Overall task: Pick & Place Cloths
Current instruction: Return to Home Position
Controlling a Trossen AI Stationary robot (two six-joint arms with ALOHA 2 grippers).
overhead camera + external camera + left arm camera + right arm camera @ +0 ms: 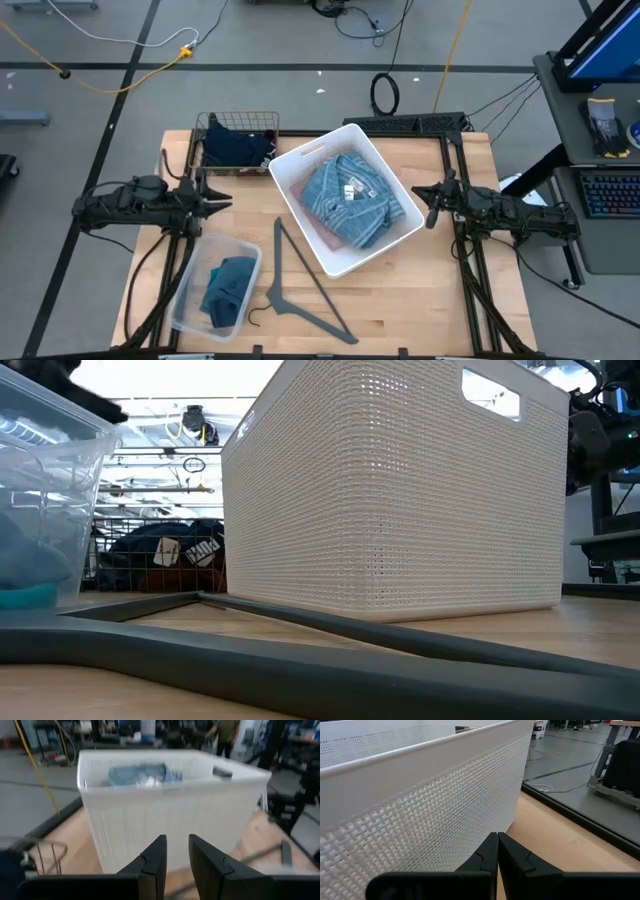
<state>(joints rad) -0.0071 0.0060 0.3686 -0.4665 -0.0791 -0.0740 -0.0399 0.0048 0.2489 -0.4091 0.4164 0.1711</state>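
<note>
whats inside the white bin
The white bin holds a blue striped shirt, white label up, covering most of it. Pink fabric peeks out beside it; anything lower down is hidden by the shirt.

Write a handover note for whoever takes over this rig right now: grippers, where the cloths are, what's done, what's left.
Grippers: left gripper open, empty, at the table's left side; right gripper shut on nothing, at its right side.
Cloths: blue striped shirt on top in the white bin, pink cloth under it; navy cloth in the wire basket; teal cloth in the transparent bin.
Done: no cloth lies loose on the table; only the grey hanger does.
Left: probably only parking both arms at home.
</note>
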